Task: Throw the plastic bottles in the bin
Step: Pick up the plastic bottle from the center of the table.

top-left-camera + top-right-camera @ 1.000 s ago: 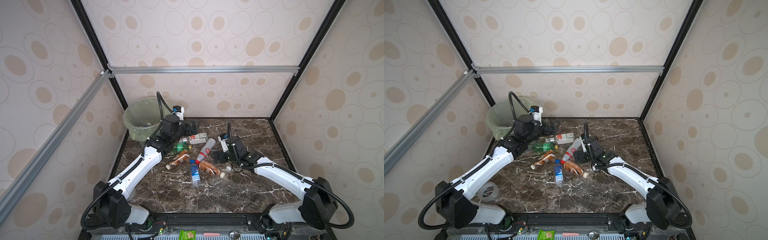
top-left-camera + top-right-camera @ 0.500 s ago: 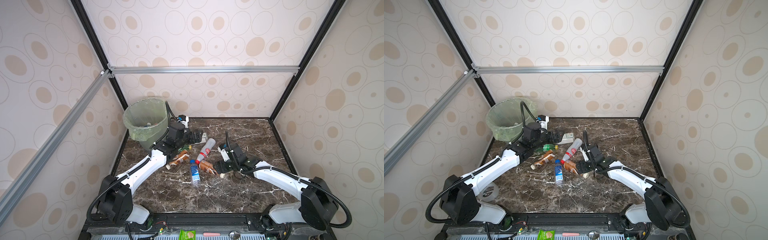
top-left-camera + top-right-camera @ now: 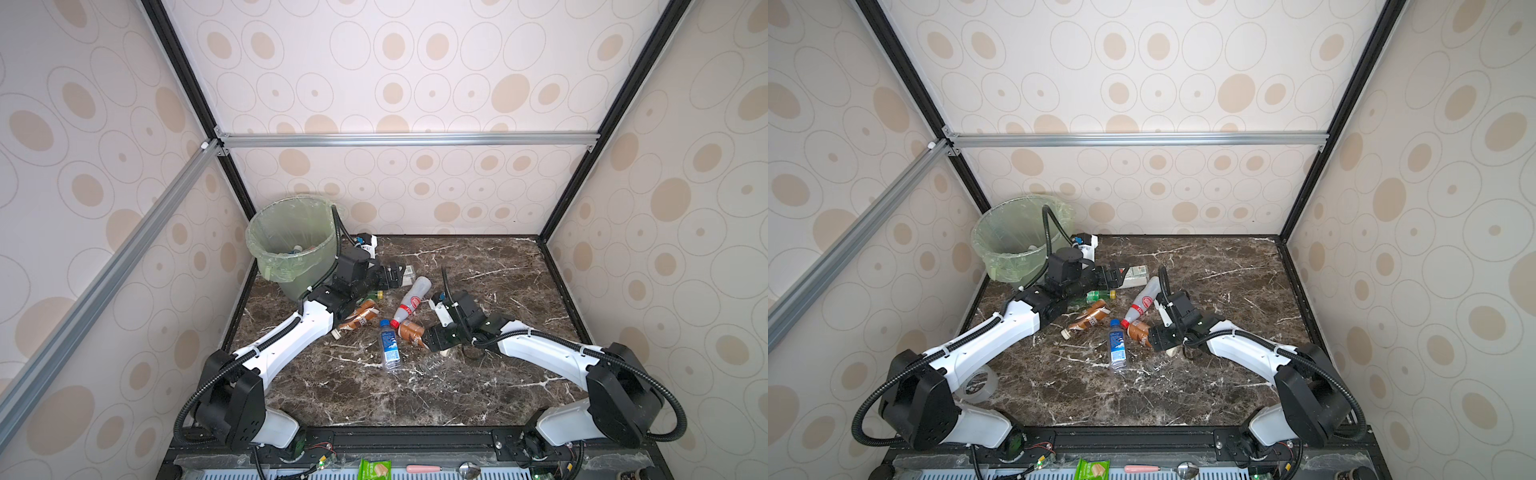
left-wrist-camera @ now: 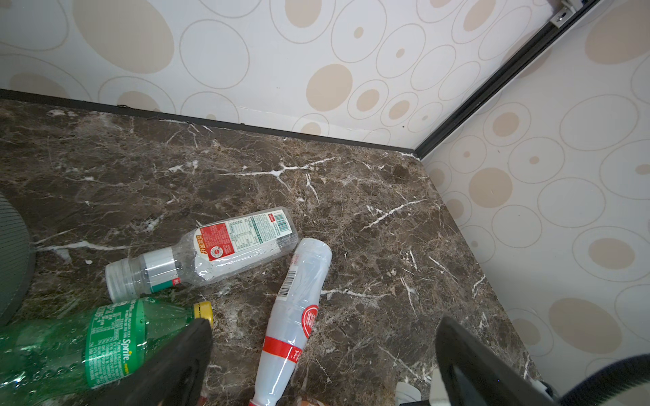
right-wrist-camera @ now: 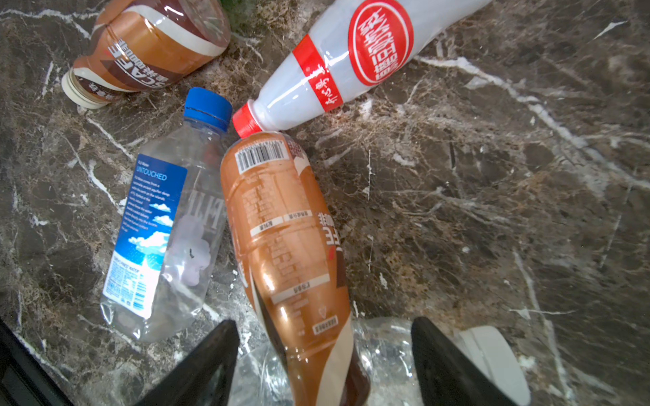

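Right hand [image 5: 323, 320] straddles the barcoded brown bottle [image 5: 285, 228] with its jaws apart, not pinching. Its wrist view shows a crushed clear bottle [image 5: 383, 348] beneath. Left hand [image 4: 325, 322] gapes wide and empty, with the green bottle [image 4: 70, 344] beside one finger. Both top views show the bin [image 3: 286, 266] at the worktop's [image 3: 457, 374] far left corner.
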You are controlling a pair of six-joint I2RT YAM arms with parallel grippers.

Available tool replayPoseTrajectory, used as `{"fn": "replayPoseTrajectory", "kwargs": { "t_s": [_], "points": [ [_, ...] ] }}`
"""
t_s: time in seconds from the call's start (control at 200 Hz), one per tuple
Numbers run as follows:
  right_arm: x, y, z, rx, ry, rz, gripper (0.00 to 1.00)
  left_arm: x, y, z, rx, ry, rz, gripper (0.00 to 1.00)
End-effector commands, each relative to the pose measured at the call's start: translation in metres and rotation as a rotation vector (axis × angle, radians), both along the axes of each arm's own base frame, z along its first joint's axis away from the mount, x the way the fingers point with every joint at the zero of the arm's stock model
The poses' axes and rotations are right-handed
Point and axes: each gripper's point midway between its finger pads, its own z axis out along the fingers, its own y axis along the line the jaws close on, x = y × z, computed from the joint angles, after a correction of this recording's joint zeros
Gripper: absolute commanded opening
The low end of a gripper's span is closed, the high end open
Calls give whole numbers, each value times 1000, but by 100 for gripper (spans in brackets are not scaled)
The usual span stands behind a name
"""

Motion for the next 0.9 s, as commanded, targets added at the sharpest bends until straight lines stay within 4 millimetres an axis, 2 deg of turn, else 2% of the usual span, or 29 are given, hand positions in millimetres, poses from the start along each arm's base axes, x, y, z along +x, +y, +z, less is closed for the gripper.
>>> {"fn": "replayPoseTrajectory", "kwargs": {
  "t_s": [0.0, 0.415, 0.89],
  "points": [
    [-4, 2, -10, -19, 15, 17, 79, -1, 0, 13, -28, -25, 8, 99],
    [2, 13, -22, -59, 20, 40, 76, -3, 2, 10, -16, -21, 11, 99],
    [21, -2, -31, -171, -25, -25, 66, -2, 1, 8, -12, -17, 10, 99]
  ]
}}
